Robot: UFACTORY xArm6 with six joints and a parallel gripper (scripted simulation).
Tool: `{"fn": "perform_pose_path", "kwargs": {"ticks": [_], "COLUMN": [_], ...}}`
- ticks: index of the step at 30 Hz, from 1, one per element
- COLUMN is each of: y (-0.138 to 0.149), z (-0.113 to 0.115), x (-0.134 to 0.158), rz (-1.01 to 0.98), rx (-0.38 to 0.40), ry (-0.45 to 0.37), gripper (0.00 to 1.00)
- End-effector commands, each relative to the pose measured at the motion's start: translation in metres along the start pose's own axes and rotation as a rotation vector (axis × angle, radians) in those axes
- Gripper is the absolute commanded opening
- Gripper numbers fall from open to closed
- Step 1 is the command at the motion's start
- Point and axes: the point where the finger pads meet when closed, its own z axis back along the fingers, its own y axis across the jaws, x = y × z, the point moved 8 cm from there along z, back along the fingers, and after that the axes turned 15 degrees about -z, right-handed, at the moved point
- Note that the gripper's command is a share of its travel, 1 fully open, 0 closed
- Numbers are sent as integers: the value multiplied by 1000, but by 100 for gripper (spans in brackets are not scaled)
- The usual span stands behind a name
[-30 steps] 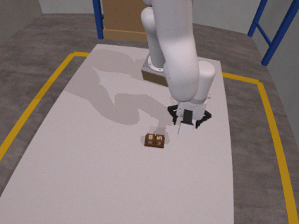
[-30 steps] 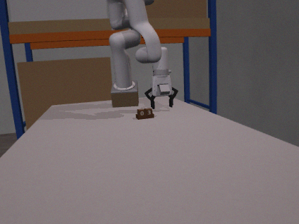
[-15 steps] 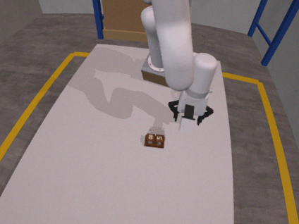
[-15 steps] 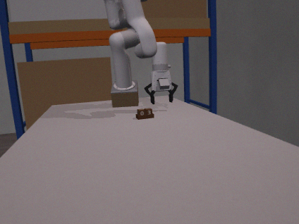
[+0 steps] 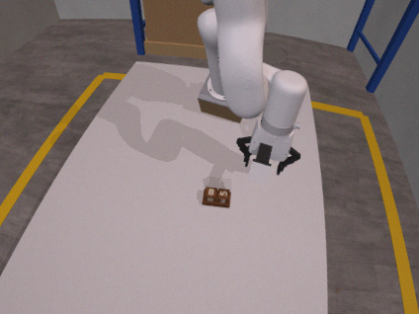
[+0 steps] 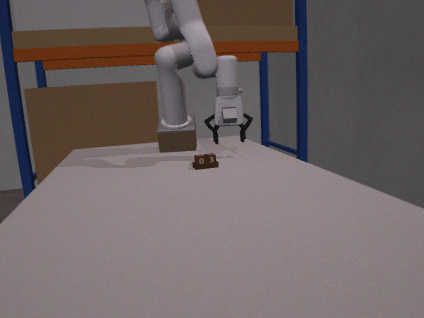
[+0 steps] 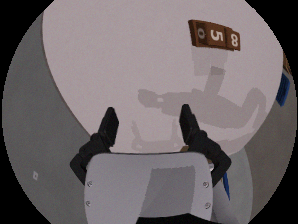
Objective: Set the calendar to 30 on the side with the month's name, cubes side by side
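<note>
A small brown calendar tray lies flat on the white table with two cubes standing side by side in it. In the top view their tops read 8 and 5. In the exterior view the tray shows 0 on the left and 3 on the right. The wrist view shows the tray at the upper right. My gripper is open and empty, hovering above the table to the right of the tray; it also shows in the exterior view and in the wrist view.
The arm's base block stands at the back of the table. Blue rack posts and brown boards stand behind the table. A yellow floor line runs around the table.
</note>
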Motion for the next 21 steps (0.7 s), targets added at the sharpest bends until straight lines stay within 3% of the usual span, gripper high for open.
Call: {"fn": "perform_pose_path", "kwargs": {"ticks": [1, 9, 15, 21], "y": [-6, -9, -12, -18], "z": [1, 1, 1, 1], "x": [-17, -26, -35, -54], "rz": [-109, -118, -318, -318], "rx": [0, 0, -1, -1], "ry": [3, 3, 2, 2], "gripper": [100, 100, 100, 100]}}
